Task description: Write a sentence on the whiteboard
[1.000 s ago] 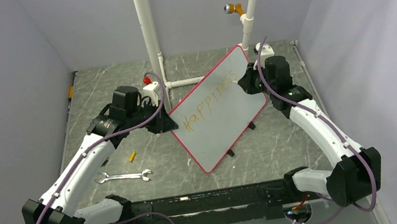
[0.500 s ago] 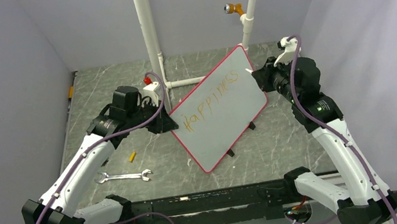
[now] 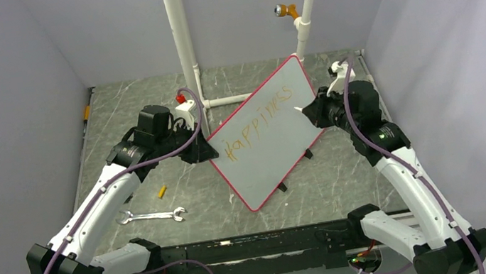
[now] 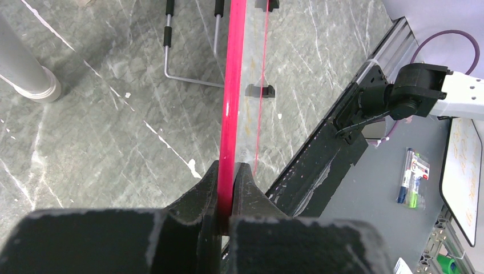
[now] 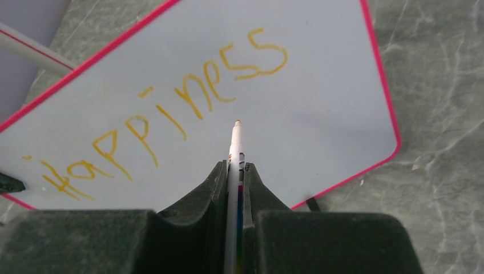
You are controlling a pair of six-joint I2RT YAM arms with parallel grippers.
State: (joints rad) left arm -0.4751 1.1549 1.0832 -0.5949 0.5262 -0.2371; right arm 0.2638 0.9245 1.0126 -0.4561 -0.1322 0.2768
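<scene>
A large white whiteboard (image 3: 267, 151) with a thin red-pink frame stands tilted on small black feet on a grey marbled table (image 3: 353, 175). The black fingers of the left gripper (image 4: 229, 171) are clenched on the board's red edge, which runs straight out from between them. The right gripper (image 5: 234, 168) is clamped on a slim white marker pen (image 5: 234, 145). The pen's tip juts just past the fingertips and points at bare board directly under the orange-yellow handwritten lettering (image 5: 188, 97), "Happiness", below its last letters. Whether the tip touches the surface cannot be told.

A second ago this gripper sat at the end of the word, by the final "s". It then swung out past the board's right edge and has now come back, lower down. That suggests the first word is finished and a second line is about to start. The rest of the sentence is not yet written.
</scene>
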